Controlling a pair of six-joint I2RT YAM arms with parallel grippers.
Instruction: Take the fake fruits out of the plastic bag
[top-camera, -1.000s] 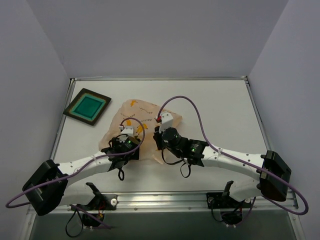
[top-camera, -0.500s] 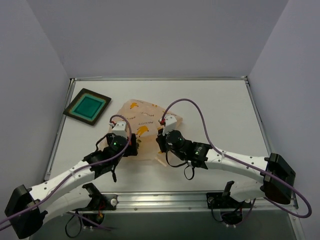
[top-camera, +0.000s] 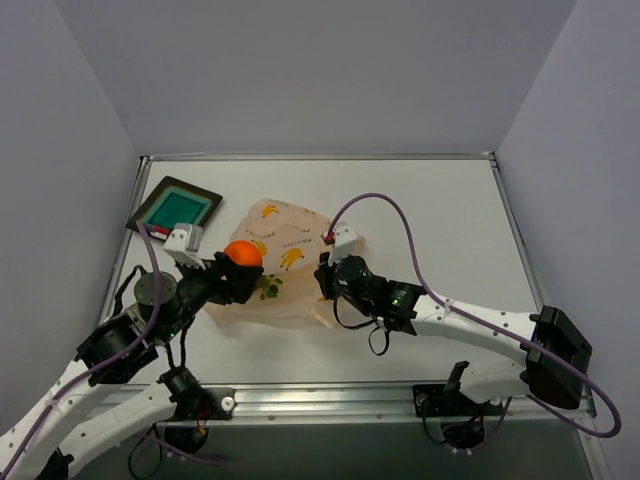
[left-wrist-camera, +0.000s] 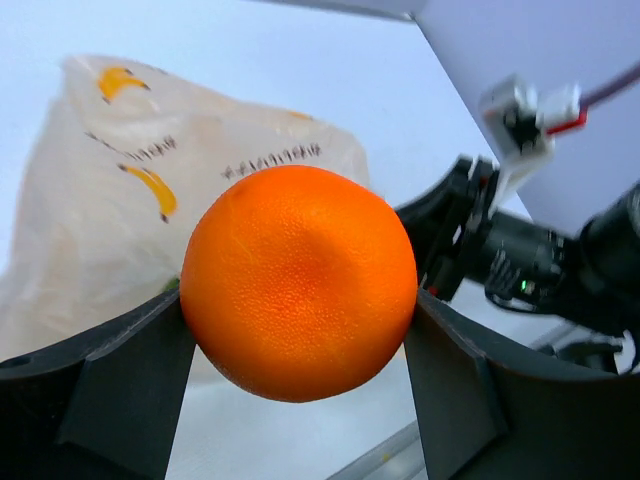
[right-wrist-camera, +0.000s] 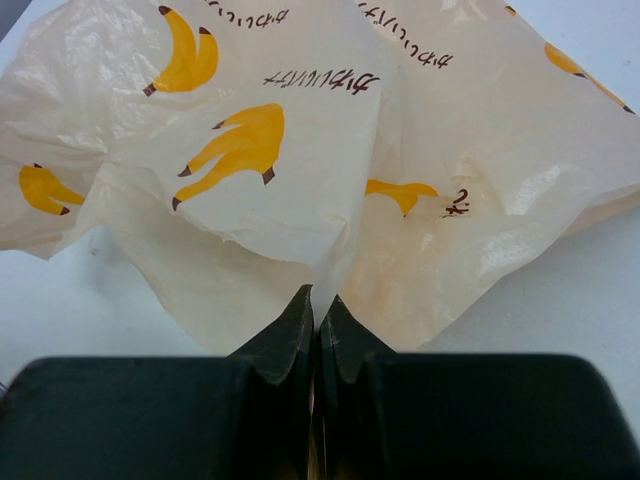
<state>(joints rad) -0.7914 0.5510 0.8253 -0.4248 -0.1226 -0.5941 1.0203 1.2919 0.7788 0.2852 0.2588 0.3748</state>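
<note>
Toward the left near side of the desk (top-camera: 440, 210), your left fingers (top-camera: 240, 270) clamp the round orange fruit (left-wrist-camera: 300, 285) above the plastic bag (top-camera: 290, 262) lying mid-desk, while your right fingers (right-wrist-camera: 320, 312) pinch shut on its right edge, likely anchoring it so fruit comes free.
</note>
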